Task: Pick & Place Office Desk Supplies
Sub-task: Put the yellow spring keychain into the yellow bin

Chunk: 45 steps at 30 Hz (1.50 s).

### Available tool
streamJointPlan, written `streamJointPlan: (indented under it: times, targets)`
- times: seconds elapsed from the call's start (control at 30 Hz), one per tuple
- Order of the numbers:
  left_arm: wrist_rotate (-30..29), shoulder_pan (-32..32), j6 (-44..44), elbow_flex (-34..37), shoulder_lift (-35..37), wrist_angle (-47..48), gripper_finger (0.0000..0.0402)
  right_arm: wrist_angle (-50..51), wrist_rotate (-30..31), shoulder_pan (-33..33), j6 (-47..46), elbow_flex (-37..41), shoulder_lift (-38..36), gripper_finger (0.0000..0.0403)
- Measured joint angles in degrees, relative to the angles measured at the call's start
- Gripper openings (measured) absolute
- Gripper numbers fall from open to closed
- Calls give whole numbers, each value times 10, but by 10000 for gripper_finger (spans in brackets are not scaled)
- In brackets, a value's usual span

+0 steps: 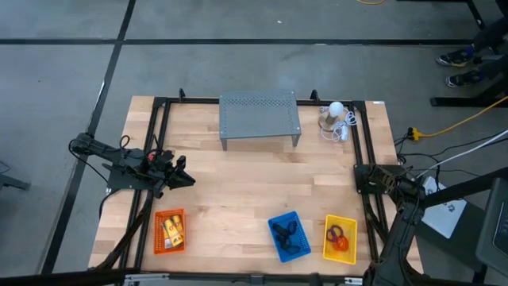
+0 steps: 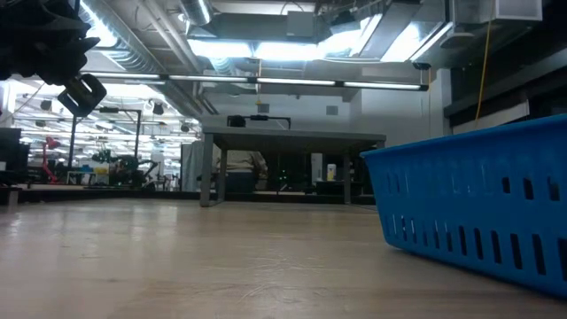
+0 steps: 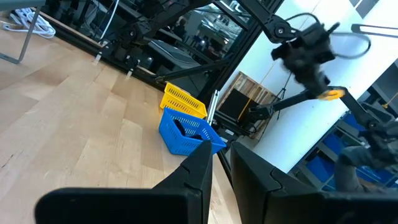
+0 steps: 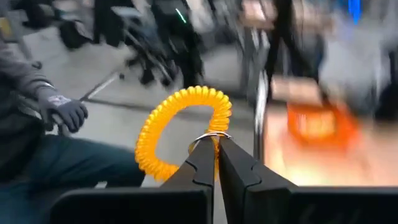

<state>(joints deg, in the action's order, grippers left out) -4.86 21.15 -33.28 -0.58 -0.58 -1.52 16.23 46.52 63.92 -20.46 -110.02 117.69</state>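
Observation:
In the right wrist view my right gripper (image 4: 215,144) is shut on a yellow-orange coiled loop (image 4: 163,127). The right arm (image 1: 379,179) stands over the table's right edge. My left gripper (image 1: 184,179) hovers above the table's left side, empty, with a narrow gap between its fingers (image 3: 221,155). It also shows in the low view (image 2: 81,94). An orange basket (image 1: 169,230) holds yellow packets, a blue basket (image 1: 288,236) holds black clip-like pieces, and a yellow basket (image 1: 340,238) holds orange and purple loops. My right gripper pinches the coiled loop between its two fingertips, at the small metal ring (image 4: 211,134) where the coil's ends meet. The coil curves out beyond the fingertips, lifted clear of everything.
A grey perforated shelf (image 1: 259,115) stands at the table's far edge, with a white bulb and cord (image 1: 336,113) to its right. The three baskets line the near edge. Bare wood lies in the middle. A seated person with a gloved hand (image 4: 65,112) is beyond the table.

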Motion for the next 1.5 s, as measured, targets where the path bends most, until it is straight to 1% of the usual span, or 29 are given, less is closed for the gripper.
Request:
streamJointPlan:
  times: [0.1, 0.17, 0.27, 0.33, 0.43, 0.5, 0.57, 0.63, 0.8, 0.93, 1.1, 1.3, 1.4, 1.5]
  targets:
    - [0, 0, 0, 0, 0, 0, 54, 148, 8, 0, -195, 0, 0, 5]
    - [0, 0, 0, 0, 0, 0, 54, 266, 4, 5, -322, 0, 0, 5]
    - [0, 0, 0, 0, 0, 0, 54, 483, -25, 19, -550, 0, 0, 5]
    - [0, 0, 0, 0, 0, 0, 54, 598, -49, 30, -680, 6, -1, 5]
    - [0, 0, 0, 0, 0, 0, 54, 707, -64, 52, -804, 21, -2, 5]
    - [0, 0, 0, 0, 0, 0, 54, 741, -63, 71, -869, 26, -4, 5]
    - [0, 0, 0, 0, 0, 0, 54, 736, -51, 90, -891, 44, -9, 5]
    - [0, 0, 0, 0, 0, 0, 54, 736, -39, 105, -936, 66, -10, 5]
    - [0, 0, 0, 0, 0, 0, 54, 738, -41, 126, -1038, 141, -13, 5]
    - [0, 0, 0, 0, 0, 0, 54, 718, -62, 127, -1051, 193, -14, 5]
    - [0, 0, 0, 0, 0, 0, 54, 715, -76, 103, -1053, 243, -14, 6]
    - [0, 0, 0, 0, 0, 0, 54, 707, -159, 67, -1060, 297, -14, 6]
    - [0, 0, 0, 0, 0, 0, 54, 689, -180, 65, -1062, 314, -14, 6]
    - [0, 0, 0, 0, 0, 0, 54, 670, -216, 65, -1064, 319, -14, 6]
